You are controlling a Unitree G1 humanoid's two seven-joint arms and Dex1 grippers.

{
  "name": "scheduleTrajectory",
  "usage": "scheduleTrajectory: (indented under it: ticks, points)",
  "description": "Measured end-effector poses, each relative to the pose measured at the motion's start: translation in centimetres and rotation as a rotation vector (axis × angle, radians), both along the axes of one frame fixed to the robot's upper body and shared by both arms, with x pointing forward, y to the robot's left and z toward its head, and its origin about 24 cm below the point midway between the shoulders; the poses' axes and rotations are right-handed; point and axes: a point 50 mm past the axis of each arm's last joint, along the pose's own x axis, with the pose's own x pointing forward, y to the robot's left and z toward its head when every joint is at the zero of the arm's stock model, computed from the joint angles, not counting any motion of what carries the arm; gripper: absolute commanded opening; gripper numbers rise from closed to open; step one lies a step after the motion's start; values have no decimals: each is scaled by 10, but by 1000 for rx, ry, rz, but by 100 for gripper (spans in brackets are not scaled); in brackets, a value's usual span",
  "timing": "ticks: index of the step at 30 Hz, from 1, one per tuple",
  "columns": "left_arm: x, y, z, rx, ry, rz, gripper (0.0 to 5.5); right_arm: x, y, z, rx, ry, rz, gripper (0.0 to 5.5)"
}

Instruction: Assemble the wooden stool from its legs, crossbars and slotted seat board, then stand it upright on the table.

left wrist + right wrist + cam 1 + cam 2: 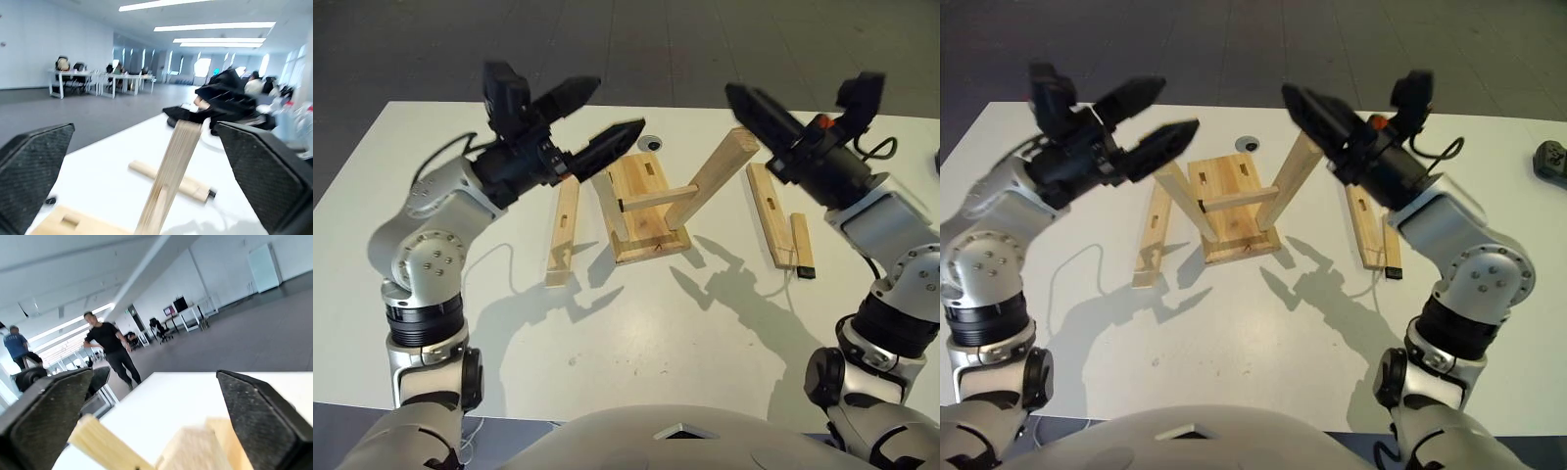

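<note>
**Stool:** part-built, upside down, mid-tbl toward the far edge.
- Seat board (646,227): flat rectangular slab of pale planed wood, grain visible, w/ a rectangular slot near its far end. It lies flat on the tbl (636,333).
- Two square-section legs rise from the board, the left leg (1178,194) and the right leg (720,166). Both splay outward, and the right one leans hard to the robot's right.
- Crossbar (656,199): thin square stick, horizontal, joining the two legs about mid-height.

**Loose parts:** same pale wood, all lying flat.
- Slotted leg (565,223): just left of the seat board.
- Long slotted leg (766,208): to the right of the stool, apart from it.
- Short bar (801,243): just beside the long slotted leg, w/ a dark cap on its near end.

**Grippers:**
- L gripper (617,106): black, wedge-shaped fingers w/ cross-hatched pads, spread wide and holding nothing. It is raised over the stool's left side, above the left leg.
- R gripper (155,374): same type, fingers spread wide, nothing pinched. It hovers at the top end of the right leg. In the right wrist view, wood ends show btwn the fingers. Cannot tell whether there is contact.

**Surroundings:**
- Tbl: white, smooth, matt, rectangular.
- Round grommet hole (651,143): in the tbl just beyond the seat board.
- Small dark device (1549,160): at the far-right edge, well apart from the stool.
</note>
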Motion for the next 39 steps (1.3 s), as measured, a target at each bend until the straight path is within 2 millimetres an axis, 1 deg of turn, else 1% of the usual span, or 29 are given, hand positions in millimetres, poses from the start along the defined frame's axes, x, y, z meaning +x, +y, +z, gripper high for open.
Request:
scheduleTrajectory:
  ticks: [1,2,3,5,6,7,9,12,17,18,21,24,27,29,31,32,33,35,37,39]
  points:
    - [-2,0,4,-16,-3,-4,540,2,-1,4,22,-6,-20,516]
    - [-1,1,8,-31,-6,16,540,3,-3,8,44,-10,-49,509]
    - [0,3,13,-41,-17,55,540,5,-4,13,60,-19,-76,490]
    - [9,7,26,-50,-69,208,508,8,-1,20,66,-51,-121,453]
    - [13,8,32,-55,-101,286,493,9,4,21,46,-67,-139,439]
    - [15,7,33,-51,-118,332,472,9,8,20,17,-78,-150,419]
    - [16,-1,31,-18,-146,400,443,11,19,13,-76,-89,-176,392]
    - [14,-13,24,-4,-170,462,387,13,31,-5,-232,-89,-214,338]
    - [14,-23,11,-16,-127,503,313,12,35,-11,-323,-151,-262,267]
    - [13,-24,7,-15,-115,510,290,12,35,-13,-335,-157,-264,245]
    - [11,-33,-2,5,-95,509,247,10,37,-14,-335,-161,-263,204]
    - [9,-42,-13,31,-66,493,193,7,41,-12,-293,-162,-248,152]
    - [9,-44,-14,34,-68,496,139,10,41,-10,-196,-125,-246,100]
    - [12,-41,-13,36,-73,513,103,15,36,-6,-119,-84,-266,65]
    - [15,-34,-9,38,-88,545,70,20,28,2,-61,-75,-294,33]
    - [16,-29,-4,33,-108,562,47,22,22,9,-28,-78,-312,11]
    - [17,-25,3,22,-130,578,33,24,18,16,-2,-85,-328,1]
    - [17,-20,15,-7,-166,598,1,26,12,26,23,-100,-348,0]
    - [16,-17,27,-45,-198,601,1,27,10,31,14,-112,-359,0]
    - [11,-19,37,-81,-234,586,1,27,15,28,-51,-119,-335,0]
